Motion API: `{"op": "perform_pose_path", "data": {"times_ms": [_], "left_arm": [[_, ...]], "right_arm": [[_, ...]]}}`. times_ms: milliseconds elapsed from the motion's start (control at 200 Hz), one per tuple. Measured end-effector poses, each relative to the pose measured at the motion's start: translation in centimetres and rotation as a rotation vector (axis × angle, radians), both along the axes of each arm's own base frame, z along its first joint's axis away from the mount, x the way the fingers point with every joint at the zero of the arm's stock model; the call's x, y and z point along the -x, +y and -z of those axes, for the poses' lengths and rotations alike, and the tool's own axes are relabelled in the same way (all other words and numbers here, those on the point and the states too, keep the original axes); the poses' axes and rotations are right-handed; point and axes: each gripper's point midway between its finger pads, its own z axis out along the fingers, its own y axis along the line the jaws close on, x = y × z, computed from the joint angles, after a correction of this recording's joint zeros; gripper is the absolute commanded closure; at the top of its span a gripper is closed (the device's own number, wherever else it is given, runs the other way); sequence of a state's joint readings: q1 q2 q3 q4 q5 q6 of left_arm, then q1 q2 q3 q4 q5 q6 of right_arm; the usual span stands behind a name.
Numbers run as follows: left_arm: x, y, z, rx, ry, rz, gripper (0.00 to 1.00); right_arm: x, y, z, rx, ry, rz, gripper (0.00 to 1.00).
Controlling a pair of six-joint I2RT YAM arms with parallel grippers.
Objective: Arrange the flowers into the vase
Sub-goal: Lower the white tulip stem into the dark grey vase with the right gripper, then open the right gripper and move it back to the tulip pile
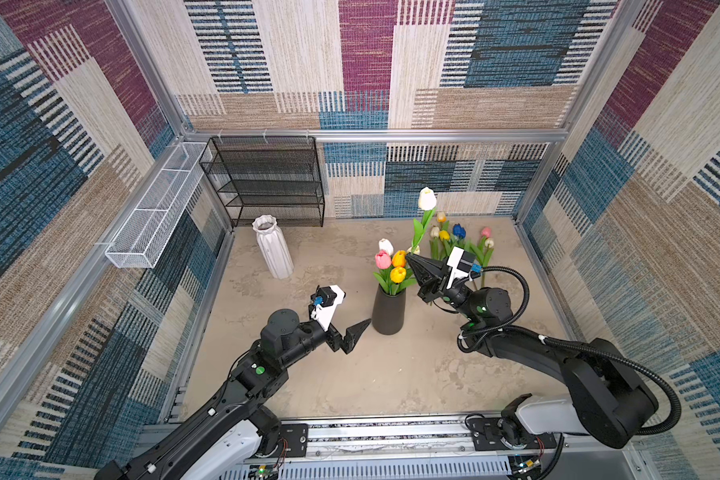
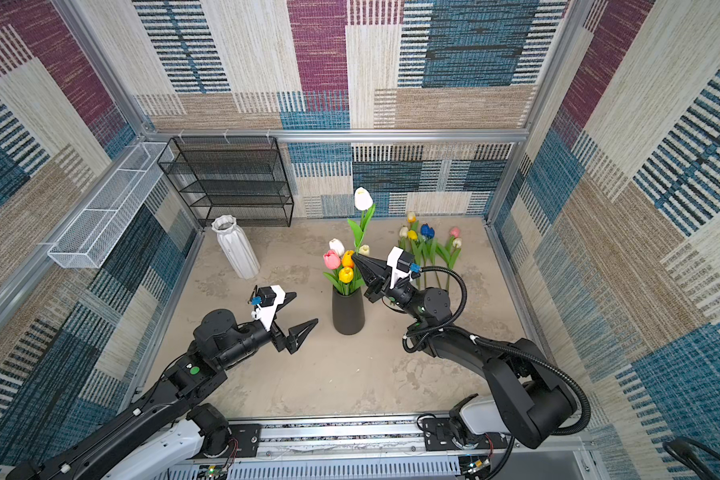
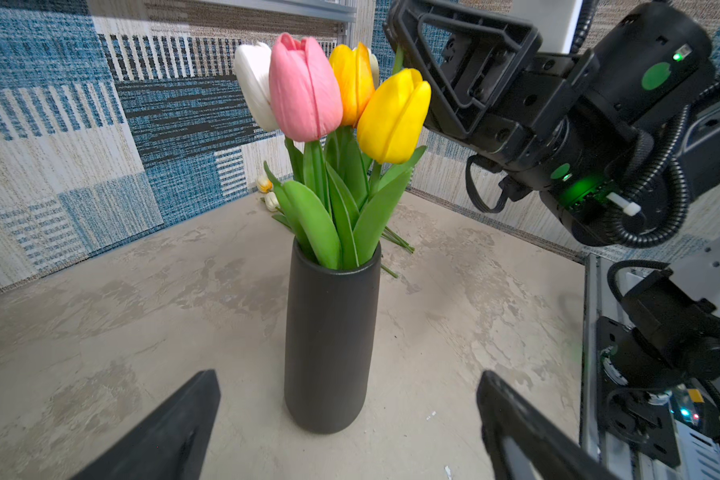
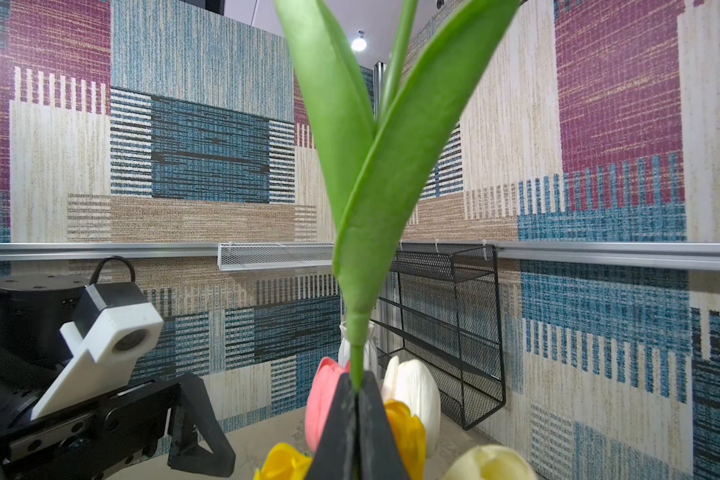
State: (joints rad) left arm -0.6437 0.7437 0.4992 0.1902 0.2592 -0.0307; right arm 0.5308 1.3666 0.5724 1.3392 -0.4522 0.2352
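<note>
Over the black vase [image 1: 388,311], the right gripper [image 1: 409,257] is clamped on the stem of a white tulip [image 1: 427,198]. Its jaws are pressed together just under the two leaves [image 4: 375,187], so the head stands high and nearly upright. The low grip looks chosen to keep leaves and head clear while the stem's end, hidden beneath the gripper, is steered toward the vase mouth. The gripper's tip sits just beside the bunch [image 1: 391,266] already in that vase: pink, orange, yellow and white heads.

Opposite, the left gripper [image 2: 302,311] hovers low near the vase with its jaws spread wide and nothing between them. In the left wrist view the vase is framed between its fingers [image 3: 175,428]. It seems posted there to steady the vase if the incoming stem pushes it.

The loose tulips [image 1: 458,241] lie together on the table [image 1: 350,374] toward the far right corner, behind the right arm. That is probably why the right arm does the picking.

A ribbed white vase [image 1: 273,249], with no flowers in it, stands at far left before a black wire rack [image 1: 267,183]. A white mesh basket [image 1: 154,208] hangs on the left wall.

No brand, label or writing can be read anywhere — only plain green dots on the arms.
</note>
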Motion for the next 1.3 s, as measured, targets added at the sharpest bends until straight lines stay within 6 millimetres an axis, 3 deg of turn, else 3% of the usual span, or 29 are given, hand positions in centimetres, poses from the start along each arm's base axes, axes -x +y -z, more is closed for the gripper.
{"op": "perform_pose_path", "data": {"times_ms": [386, 541, 776, 1027, 1162, 1187, 1252, 1302], "left_arm": [[-0.3, 0.2, 0.9, -0.013, 0.013, -0.018, 0.01], [-0.4, 0.1, 1.1, -0.017, 0.017, -0.020, 0.01], [-0.4, 0.1, 1.2, -0.017, 0.018, -0.020, 0.01], [-0.6, 0.0, 1.4, -0.022, 0.024, -0.020, 0.00], [-0.8, -0.2, 1.4, -0.026, 0.029, -0.016, 0.01], [-0.8, -0.3, 1.3, -0.025, 0.028, -0.015, 0.00], [-0.8, -0.3, 1.0, -0.022, 0.024, -0.014, 0.00], [-0.8, -0.3, 0.8, -0.019, 0.021, -0.013, 0.00]], "right_arm": [[0.4, 0.2, 2.5, 0.048, 0.043, -0.014, 1.00], [0.5, 0.6, 3.4, 0.085, 0.051, -0.024, 0.94], [0.8, 0.6, 5.4, 0.150, 0.085, -0.012, 0.68], [0.6, 0.1, 2.9, 0.161, 0.045, 0.042, 0.44], [-0.1, 0.2, 2.8, 0.190, 0.054, 0.065, 0.34], [-0.2, 0.2, 2.8, 0.196, 0.058, 0.066, 0.31], [-0.3, 0.3, 2.6, 0.211, 0.064, 0.070, 0.10], [-0.2, 0.3, 2.1, 0.219, 0.057, 0.075, 0.06]]}}
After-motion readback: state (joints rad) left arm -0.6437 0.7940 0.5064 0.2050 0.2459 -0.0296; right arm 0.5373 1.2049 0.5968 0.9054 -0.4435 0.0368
